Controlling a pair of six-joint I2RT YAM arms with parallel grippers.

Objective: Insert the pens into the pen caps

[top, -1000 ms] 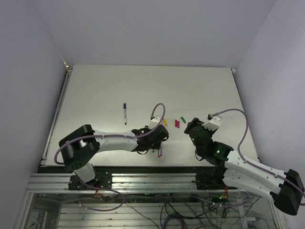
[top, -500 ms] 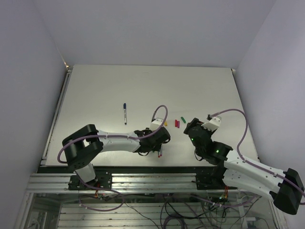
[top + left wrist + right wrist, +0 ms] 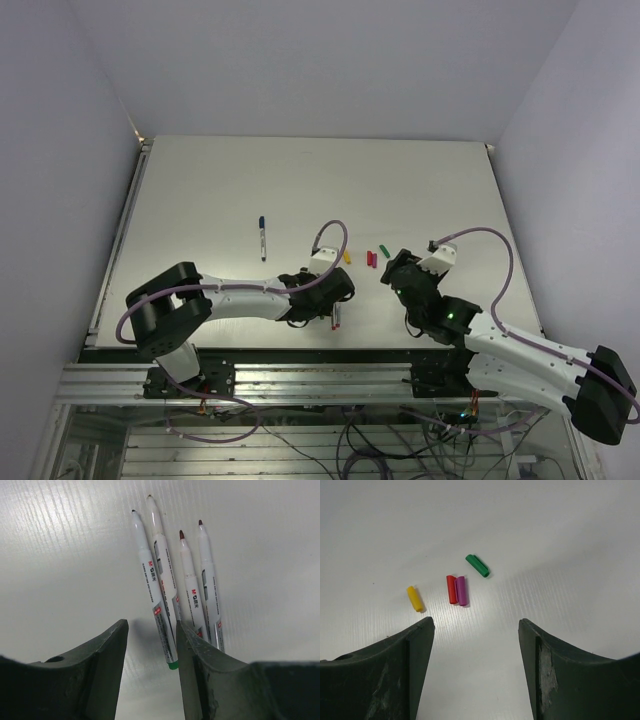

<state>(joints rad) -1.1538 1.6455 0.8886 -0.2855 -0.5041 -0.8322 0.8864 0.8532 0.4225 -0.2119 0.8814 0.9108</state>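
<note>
In the left wrist view several whitish pens (image 3: 182, 580) lie side by side, tips pointing away. The leftmost, green-ended pen (image 3: 150, 575) has its near end between the fingers of my open left gripper (image 3: 151, 627), close to the right finger (image 3: 192, 650). In the top view the pens (image 3: 336, 319) lie near the front edge under my left gripper (image 3: 331, 305). My right gripper (image 3: 476, 622) is open and empty, just short of the yellow cap (image 3: 414, 598), red cap (image 3: 451, 589), magenta cap (image 3: 461, 590) and green cap (image 3: 477, 565).
A fifth pen (image 3: 262, 238) with a blue cap on its far end lies apart at the left centre of the white table (image 3: 430, 190). The caps (image 3: 371, 259) sit between the two grippers. The right gripper (image 3: 393, 268) is beside them. The table's front edge is close behind the pens.
The left gripper has shifted slightly over the pens. The right gripper has edged a little left, toward the caps. Pens and caps have not moved.
</note>
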